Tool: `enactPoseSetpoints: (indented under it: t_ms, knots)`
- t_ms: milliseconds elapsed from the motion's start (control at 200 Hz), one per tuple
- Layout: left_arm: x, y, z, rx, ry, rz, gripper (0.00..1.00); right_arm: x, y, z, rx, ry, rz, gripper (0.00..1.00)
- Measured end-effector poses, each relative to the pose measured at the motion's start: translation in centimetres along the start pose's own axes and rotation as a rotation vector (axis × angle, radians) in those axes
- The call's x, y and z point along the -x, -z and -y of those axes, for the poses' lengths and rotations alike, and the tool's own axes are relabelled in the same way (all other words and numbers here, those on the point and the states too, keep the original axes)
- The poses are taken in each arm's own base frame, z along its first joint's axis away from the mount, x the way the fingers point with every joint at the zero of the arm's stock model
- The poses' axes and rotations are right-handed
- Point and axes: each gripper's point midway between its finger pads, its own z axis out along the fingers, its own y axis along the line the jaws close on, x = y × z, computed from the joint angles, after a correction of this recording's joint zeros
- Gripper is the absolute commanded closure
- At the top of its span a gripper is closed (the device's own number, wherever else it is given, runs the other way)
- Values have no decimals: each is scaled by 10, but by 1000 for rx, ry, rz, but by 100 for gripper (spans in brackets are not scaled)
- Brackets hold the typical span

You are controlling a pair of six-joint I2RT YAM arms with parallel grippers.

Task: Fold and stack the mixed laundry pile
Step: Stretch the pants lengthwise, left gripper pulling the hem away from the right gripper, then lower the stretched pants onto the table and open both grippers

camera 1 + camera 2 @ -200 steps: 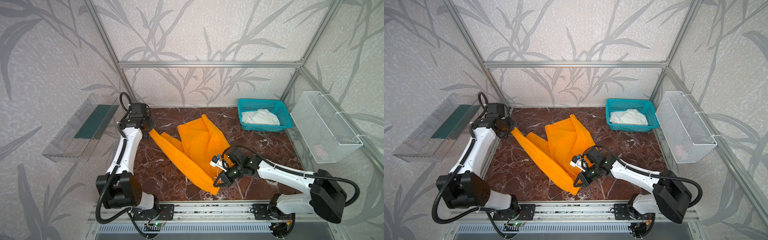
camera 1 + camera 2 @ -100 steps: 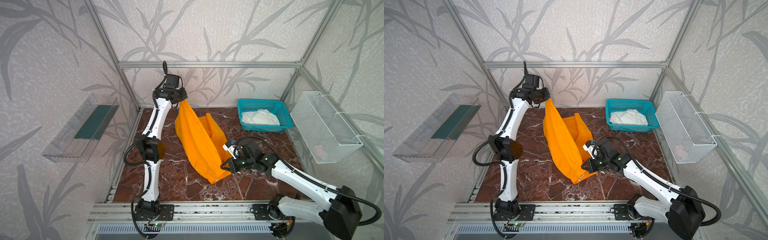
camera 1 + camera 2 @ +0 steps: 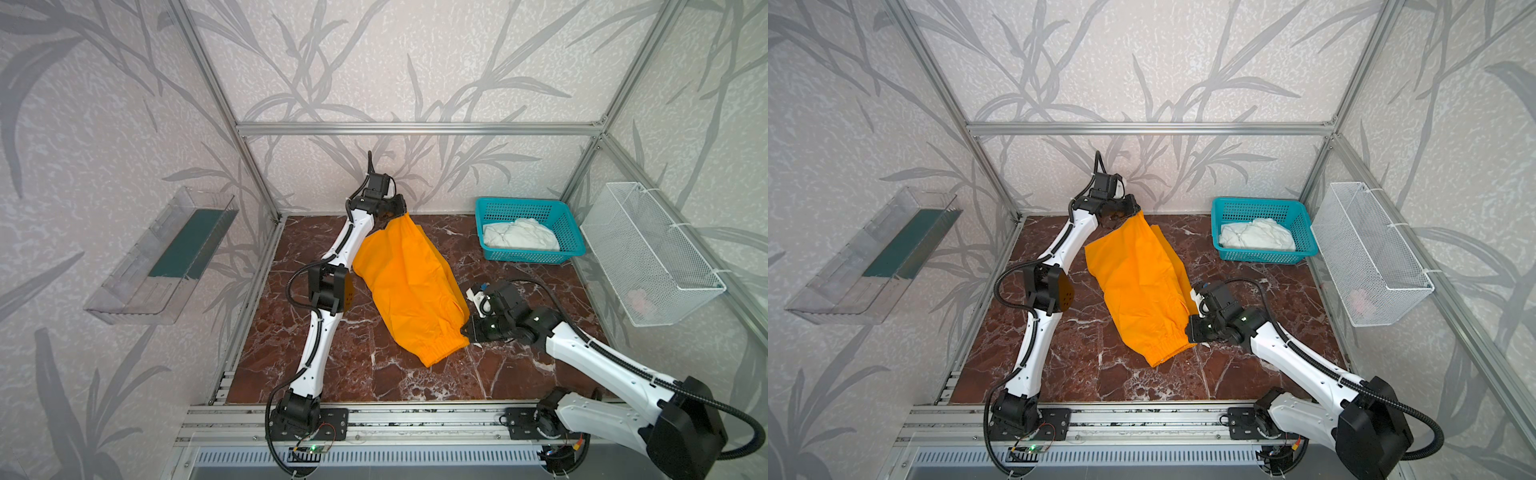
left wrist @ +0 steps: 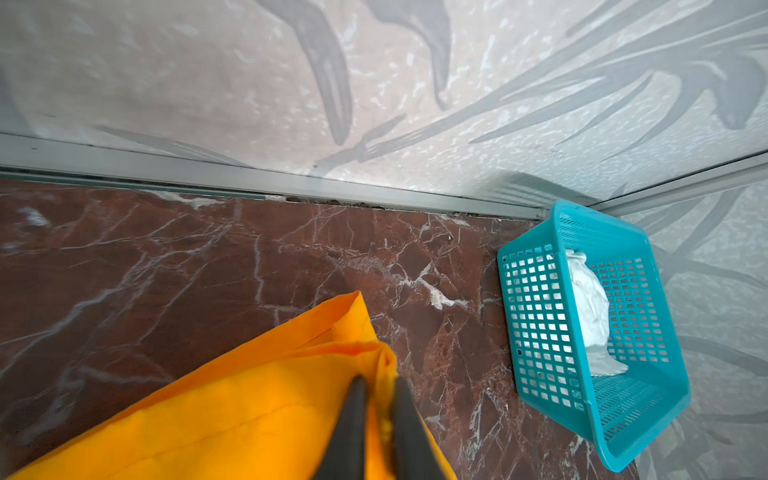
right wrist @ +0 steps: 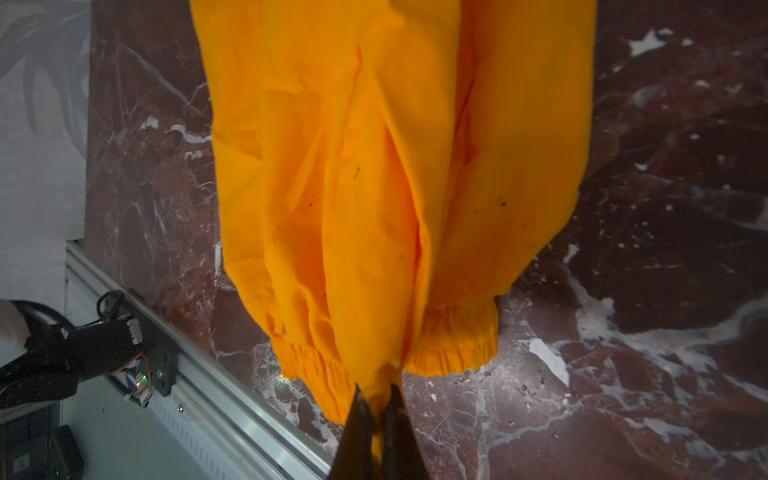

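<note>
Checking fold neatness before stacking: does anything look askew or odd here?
Yes. The orange trousers lie diagonally, pinched at opposite ends by the left gripper and right gripper; an under layer pokes out along one edge, so the cuffs don't line up.

Indistinct pink item (image 3: 638, 300) in wire basket (image 3: 665, 232)

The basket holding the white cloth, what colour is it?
Teal. The basket shows best in the left wrist view, with its lattice walls close up.

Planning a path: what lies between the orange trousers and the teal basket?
Nothing; the marble table between orange trousers and teal basket is bare, in both top views.
</note>
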Motion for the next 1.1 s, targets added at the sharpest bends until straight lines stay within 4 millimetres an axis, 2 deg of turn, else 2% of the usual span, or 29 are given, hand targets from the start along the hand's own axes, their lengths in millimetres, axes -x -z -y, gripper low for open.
enactPoseSetpoints:
  t_ms: [15,85,200,290,375,475,595,655,760,835,935,1000,1100]
  knots:
    - [-1,-2,0,-2,1,-2,41,0,-2,4,-13,-12,-2,100]
    - [-5,-8,-2,-4,0,-10,30,-1,-11,21,-63,-65,-21,100]
    - [-7,-8,-8,19,-21,-12,26,-7,-28,38,-118,-112,-81,88]
    - [-12,-1,-23,92,-46,-23,26,-14,-38,46,-153,-128,-124,72]
    - [-21,15,-43,193,-61,-46,25,-15,-40,53,-185,-126,-134,60]
    - [-30,46,-73,313,-58,-66,25,-11,-37,57,-220,-112,-124,50]
    - [-43,86,-124,406,15,-81,25,-5,-34,57,-239,-97,-119,40]
    - [-52,97,-153,439,63,-91,25,-3,-36,55,-235,-84,-123,34]
    - [-71,103,-204,489,146,-120,25,-4,-41,52,-216,-68,-150,32]
    - [-83,98,-225,496,185,-152,25,-4,-46,51,-211,-61,-173,32]
    - [-93,80,-230,463,203,-185,26,-4,-55,53,-220,-61,-200,32]
    - [-83,71,-220,416,195,-168,27,-6,-59,56,-228,-66,-218,34]
    - [-79,59,-212,362,201,-163,34,-6,-64,57,-234,-65,-231,45]
